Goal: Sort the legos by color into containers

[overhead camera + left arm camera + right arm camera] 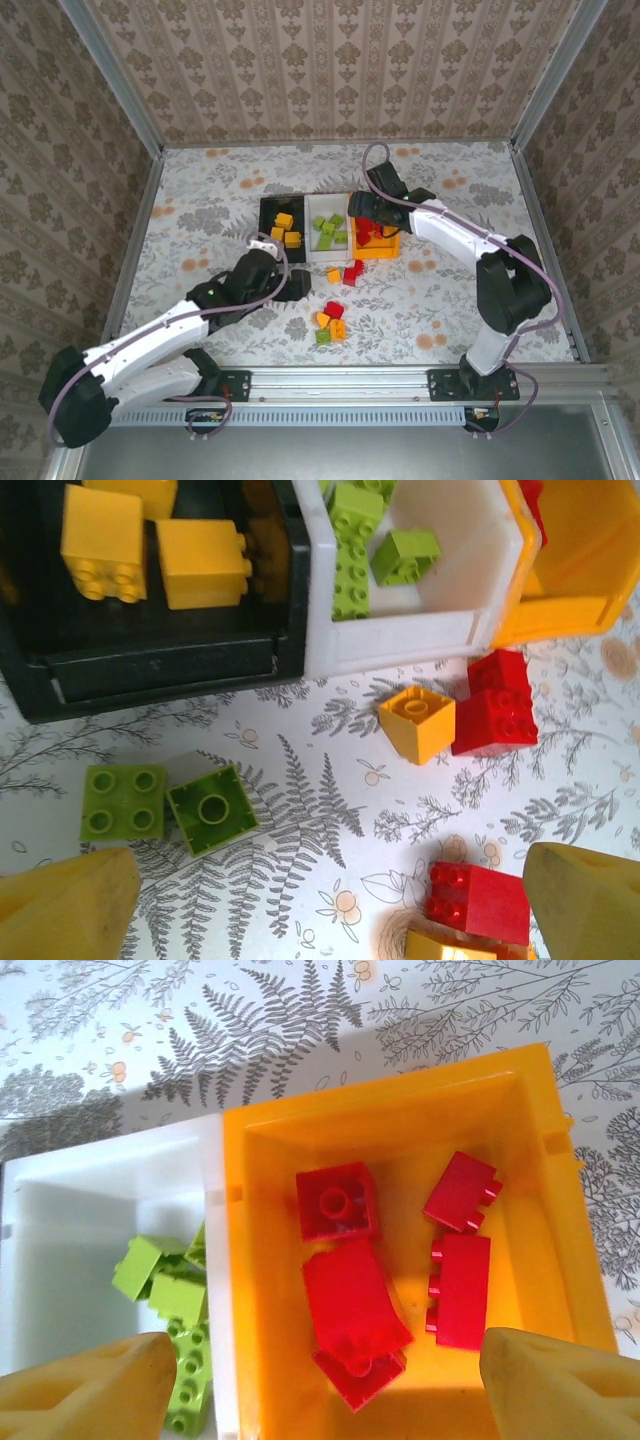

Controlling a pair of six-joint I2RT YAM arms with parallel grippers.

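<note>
Right pincer [325,1348]: jaws wide apart, gripping nothing, poised above the orange bin [380,1080], which takes up the centre and right of my right wrist view. Five red bricks [337,1200] lie loose on its floor (the lowest one partly under its neighbour, near the bottom edge). At the left of that view the white bin [90,1190] abuts the orange one, with green bricks [160,1285] heaped in its lower right corner. Left pincer [325,880]: jaws also wide apart and empty, over the table [300,770] just below the bins. In my left wrist view the black bin [150,670] sits upper left and holds yellow bricks [100,545]. The white bin stands against it at top centre, and the orange bin is at upper right. Pieces unsorted on the table: two loose greens [122,802] side by side and touching at centre left. A loose yellow [417,722] lies right of centre, against a pair of loose reds [495,705] just below the orange bin. One further red [478,900] lies at lower right, near my right-hand finger [590,900], with a yellow piece at its lower edge cut off by the frame. Overhead, the three bins form a row at mid frame, black left, white centre, orange right, and a small mixed cluster [330,322] lies at lower centre.
</note>
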